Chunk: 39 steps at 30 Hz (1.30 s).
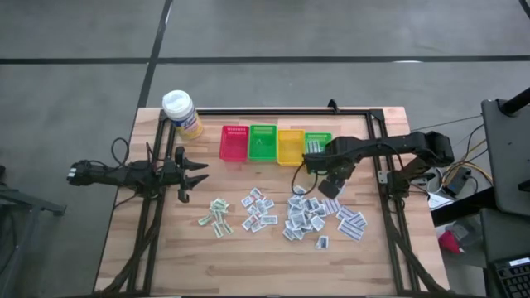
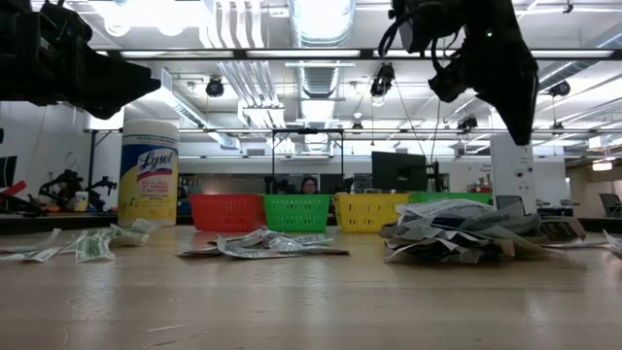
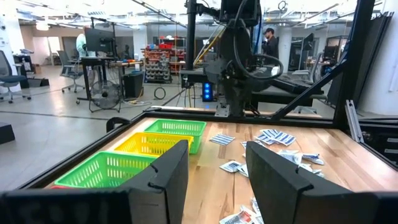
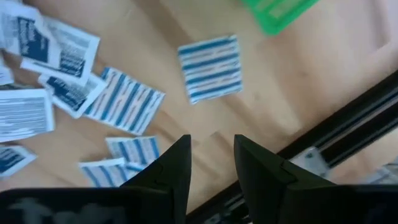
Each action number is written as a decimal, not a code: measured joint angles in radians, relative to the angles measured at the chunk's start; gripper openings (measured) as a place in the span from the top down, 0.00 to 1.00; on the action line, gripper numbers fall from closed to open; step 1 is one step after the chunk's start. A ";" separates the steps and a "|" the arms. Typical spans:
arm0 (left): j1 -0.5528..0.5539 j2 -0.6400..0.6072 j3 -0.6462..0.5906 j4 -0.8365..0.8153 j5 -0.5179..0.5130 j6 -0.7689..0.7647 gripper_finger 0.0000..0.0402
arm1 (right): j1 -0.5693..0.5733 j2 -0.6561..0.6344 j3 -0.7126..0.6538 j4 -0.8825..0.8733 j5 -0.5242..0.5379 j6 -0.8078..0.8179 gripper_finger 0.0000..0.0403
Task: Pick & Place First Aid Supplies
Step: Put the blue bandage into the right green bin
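Right gripper (image 1: 330, 187): mine, above the table between the row of baskets and the largest heap of packets. My fingers (image 4: 174, 168) stand a narrow gap apart with nothing between them; bare wood shows through the gap.
Right gripper, low view (image 2: 510, 107): I hang clear above the heap, not touching it.
Left gripper (image 1: 199, 172): mine, at the left side of the table, pointing toward the middle. My fingers (image 3: 168, 177) stand apart with nothing held.
First aid supplies (image 1: 310, 217): small flat white packets with blue or green print, loose on the wooden table (image 1: 124, 248) in three groups.
Left group (image 1: 217, 215): a few green-printed packets, near the left gripper.
Middle group (image 1: 258, 209): a small scatter, in front of the red and green baskets.
Right group: the largest heap, just beside my right gripper on the side away from the baskets.
Striped packet (image 4: 209, 67): lies flat and alone on the wood, apart from the others, near a green basket's corner (image 4: 277, 14).
Baskets: red (image 1: 233, 143), green (image 1: 262, 142), yellow (image 1: 290, 146) and a second green (image 1: 317, 142), in a row along the far side of the table. The second green one holds a few packets.
Yellow bottle (image 1: 182, 114): white cap, upright at the far left corner.
Person (image 2: 309, 185): partly visible in the room behind the baskets.
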 joint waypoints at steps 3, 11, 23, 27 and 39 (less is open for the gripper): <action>0.000 0.000 0.000 0.000 0.000 0.000 0.61 | 0.005 -0.017 -0.038 0.027 -0.049 0.038 0.67; 0.000 0.000 0.000 0.000 0.000 -0.001 0.61 | 0.011 -0.110 -0.174 0.103 -0.066 0.205 0.60; 0.000 0.000 0.000 0.001 -0.005 0.001 0.61 | 0.009 -0.227 -0.401 0.284 -0.031 0.489 0.54; 0.000 0.000 0.000 0.002 -0.009 0.000 0.61 | 0.009 -0.224 -0.445 0.375 0.002 0.517 0.54; 0.000 0.000 0.000 0.005 -0.012 -0.006 0.61 | 0.008 -0.147 -0.453 0.418 0.078 0.596 0.54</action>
